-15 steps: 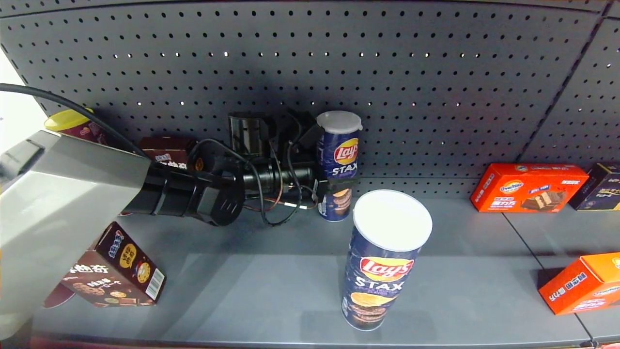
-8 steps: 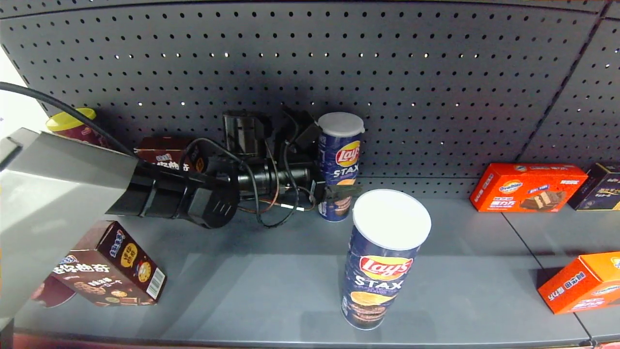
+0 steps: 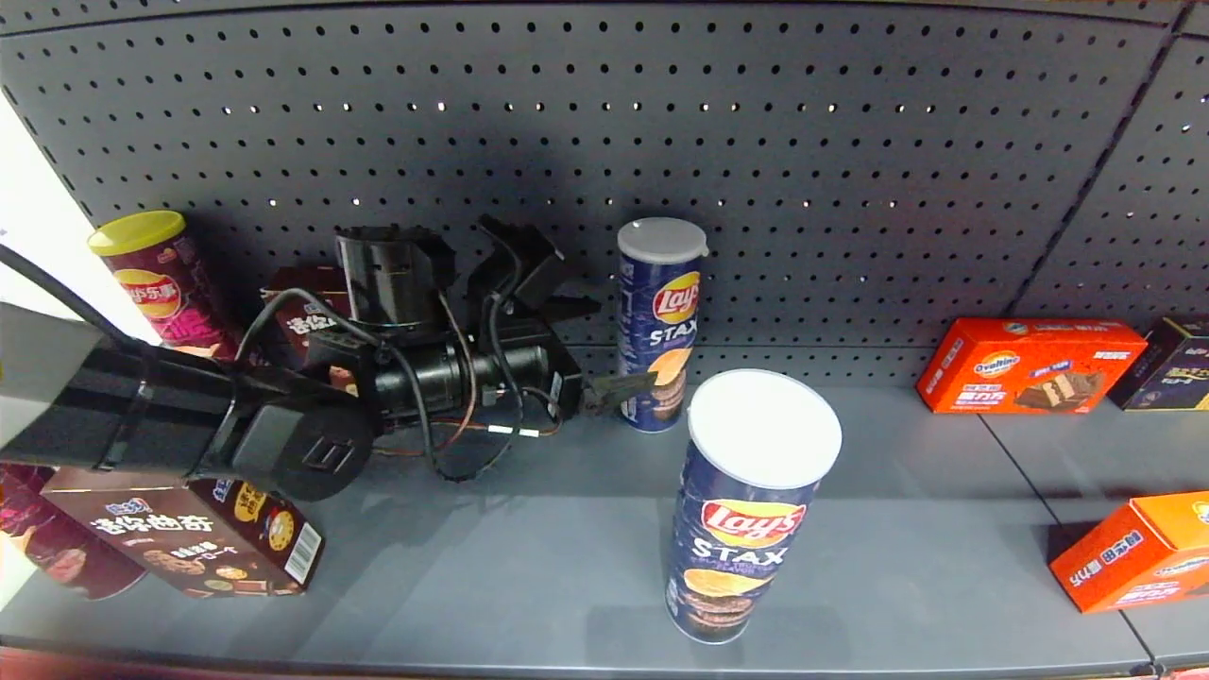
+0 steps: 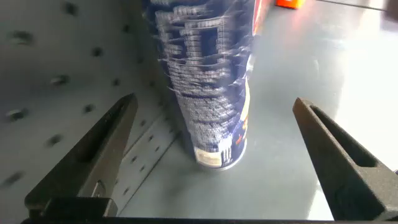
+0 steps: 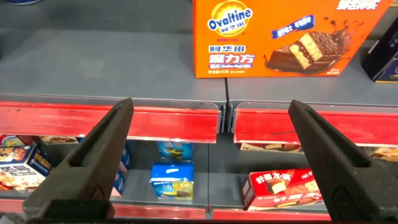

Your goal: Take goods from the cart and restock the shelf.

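The left gripper (image 4: 214, 106) is pulling back to the left. A moment ago it was hugging the far blue can (image 3: 661, 321). Now its fingers are standing wide apart and are not touching the can. The can is standing upright at the back of the shelf (image 3: 529, 538), just beside the wall with holes (image 3: 756, 113). A near blue can (image 3: 751, 501) is standing closer. The arm is no longer covering the purple can (image 3: 156, 279) with its yellow lid, far left. It is hiding part of a brown box (image 3: 203, 543). A cut-off orange box (image 3: 1133, 552) is sitting at the right edge. The right gripper (image 5: 210, 104) is hanging wide open, facing a chocolate-picture orange box (image 5: 280, 37). Both blue cans are showing a red and yellow badge.
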Available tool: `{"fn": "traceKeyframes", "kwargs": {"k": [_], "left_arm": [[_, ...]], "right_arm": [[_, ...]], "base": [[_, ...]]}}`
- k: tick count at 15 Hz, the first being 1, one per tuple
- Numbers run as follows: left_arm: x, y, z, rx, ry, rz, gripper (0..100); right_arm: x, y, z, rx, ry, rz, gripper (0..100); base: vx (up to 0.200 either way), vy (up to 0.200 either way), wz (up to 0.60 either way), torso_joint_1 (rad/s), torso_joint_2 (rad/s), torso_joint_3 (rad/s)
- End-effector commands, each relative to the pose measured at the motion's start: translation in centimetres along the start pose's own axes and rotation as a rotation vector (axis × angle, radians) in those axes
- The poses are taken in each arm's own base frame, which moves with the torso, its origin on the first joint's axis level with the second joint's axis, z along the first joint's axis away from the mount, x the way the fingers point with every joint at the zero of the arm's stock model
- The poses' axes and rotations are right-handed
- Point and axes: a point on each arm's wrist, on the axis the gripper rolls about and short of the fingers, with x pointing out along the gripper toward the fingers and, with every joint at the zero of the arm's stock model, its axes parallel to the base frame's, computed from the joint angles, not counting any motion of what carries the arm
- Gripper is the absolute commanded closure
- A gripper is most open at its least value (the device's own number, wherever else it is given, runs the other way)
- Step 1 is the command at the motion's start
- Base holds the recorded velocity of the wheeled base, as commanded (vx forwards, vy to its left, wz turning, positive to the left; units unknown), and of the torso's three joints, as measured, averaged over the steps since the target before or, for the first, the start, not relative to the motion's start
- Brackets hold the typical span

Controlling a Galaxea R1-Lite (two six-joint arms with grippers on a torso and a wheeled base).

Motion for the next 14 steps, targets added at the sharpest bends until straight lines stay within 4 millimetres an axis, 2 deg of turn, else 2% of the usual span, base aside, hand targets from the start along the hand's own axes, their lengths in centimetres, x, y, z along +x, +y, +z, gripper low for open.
{"fn": "traceKeyframes", "kwargs": {"k": [1, 5, 8, 14], "left_arm": [[-1.5, -0.7, 1.3, 0.014, -0.021, 0.023, 0], [-2.8, -1.8, 0.8, 0.026, -0.014, 0.117, 0], [-2.8, -3.1, 0.3, 0.026, 0.012, 0.181, 0], [-1.8, -4.1, -0.2, 0.026, 0.034, 0.247, 0]], "right_arm": [[0.0, 0.0, 0.0, 0.0, 0.001, 0.001, 0], [0.0, 0.0, 0.0, 0.0, 0.001, 0.001, 0], [0.0, 0.0, 0.0, 0.0, 0.001, 0.001, 0], [0.0, 0.0, 0.0, 0.0, 0.001, 0.001, 0]], "base": [[0.0, 0.0, 0.0, 0.0, 0.0, 0.0], [0.0, 0.0, 0.0, 0.0, 0.0, 0.0], [0.0, 0.0, 0.0, 0.0, 0.0, 0.0], [0.0, 0.0, 0.0, 0.0, 0.0, 0.0]]}}
